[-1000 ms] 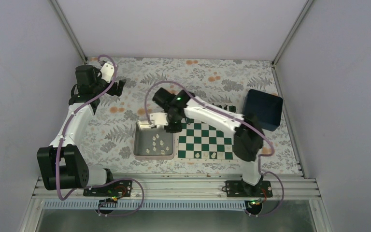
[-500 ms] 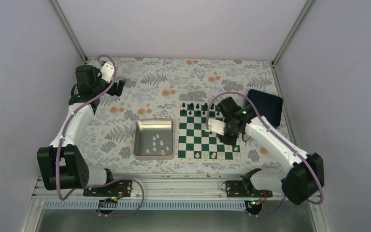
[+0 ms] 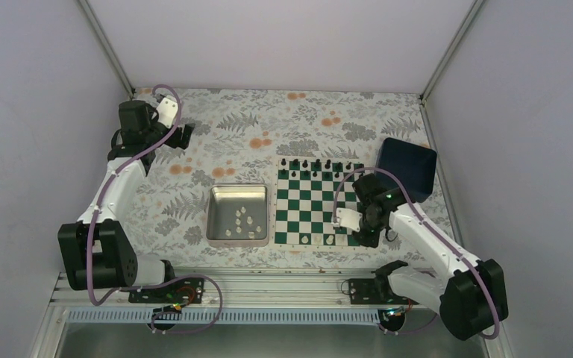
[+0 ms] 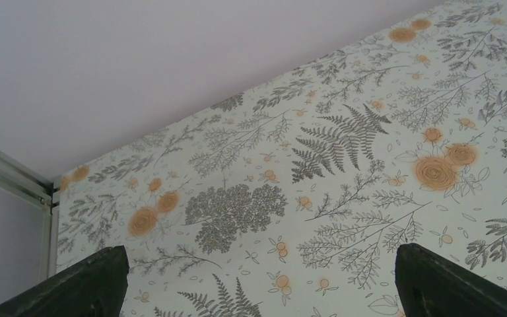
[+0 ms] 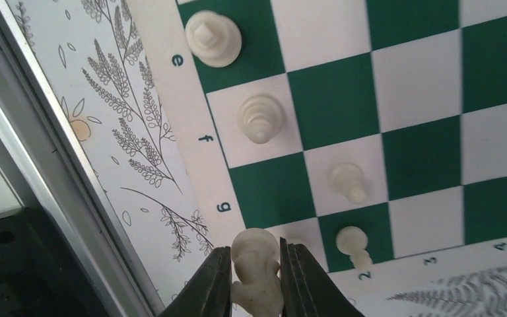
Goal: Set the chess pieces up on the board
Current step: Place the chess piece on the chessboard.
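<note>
The right end effector [image 5: 255, 259] clamps one cream-white chess piece [image 5: 255, 290] at the board's [image 5: 422, 72] near right corner, close to the table's [image 3: 268, 119] near edge. Four white pieces [image 5: 259, 119] stand on squares beside it, two of them pawns [image 5: 348, 181]. The left end effector [image 4: 259, 254] gapes wide and empty by the table's far left corner. One metal tray [image 3: 220, 195] sits just left of the board.

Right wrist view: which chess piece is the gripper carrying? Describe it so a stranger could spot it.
Find the green-and-white board, then its lettered edge near g. There the right gripper is shut on a cream-white piece. Unlike the four white pieces standing on squares, it is pinched between two dark fingers.
</note>
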Available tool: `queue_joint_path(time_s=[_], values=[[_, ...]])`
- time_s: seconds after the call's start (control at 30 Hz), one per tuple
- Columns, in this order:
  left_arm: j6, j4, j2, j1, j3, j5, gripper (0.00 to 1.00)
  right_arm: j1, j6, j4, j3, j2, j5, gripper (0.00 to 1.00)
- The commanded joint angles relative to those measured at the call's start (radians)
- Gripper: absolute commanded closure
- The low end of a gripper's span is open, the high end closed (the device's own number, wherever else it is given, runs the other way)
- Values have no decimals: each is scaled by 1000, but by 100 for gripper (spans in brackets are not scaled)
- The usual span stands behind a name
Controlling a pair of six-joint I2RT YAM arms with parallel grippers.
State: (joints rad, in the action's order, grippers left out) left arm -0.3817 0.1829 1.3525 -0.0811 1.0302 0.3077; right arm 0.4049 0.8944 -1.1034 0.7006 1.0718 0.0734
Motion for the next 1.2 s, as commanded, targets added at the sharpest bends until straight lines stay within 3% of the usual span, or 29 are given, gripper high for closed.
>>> queue_joint_path(time_s=[0.0,0.4,1.17], values=[[-6,4,7,5,23,-13,0,-17,38,90,-58,13,33,89],[-9,0,4,4,16,-22,0,-28,45,197,-81,113,54,89],[-11,-1,5,4,11,-19,0,-52,60,206,-92,172,43,89]])
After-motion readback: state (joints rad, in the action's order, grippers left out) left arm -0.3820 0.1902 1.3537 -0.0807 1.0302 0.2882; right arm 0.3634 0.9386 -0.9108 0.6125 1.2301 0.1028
